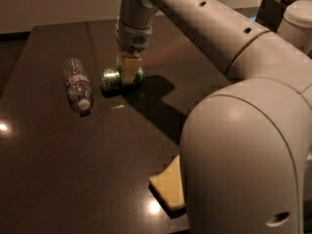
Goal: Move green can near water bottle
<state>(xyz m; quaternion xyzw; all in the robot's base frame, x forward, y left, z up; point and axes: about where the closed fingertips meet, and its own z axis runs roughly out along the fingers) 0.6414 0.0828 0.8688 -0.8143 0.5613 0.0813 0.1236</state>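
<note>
The tool (128, 75) is lowered toward the far middle of the counter (58, 169) and is opening at the can (111, 77), with one pale finger (130, 70) laid over the can's near side. The can is on its side, its silver end turned left; whether it touches the surface cannot be told. Near it on the left, but apart from it, the bottle (78, 84) is laid flat, its cap pointed toward the camera. The arm (209, 23) is stretched in from the right. A yellow sponge (169, 188) is seen nearer the camera, well apart.
</note>
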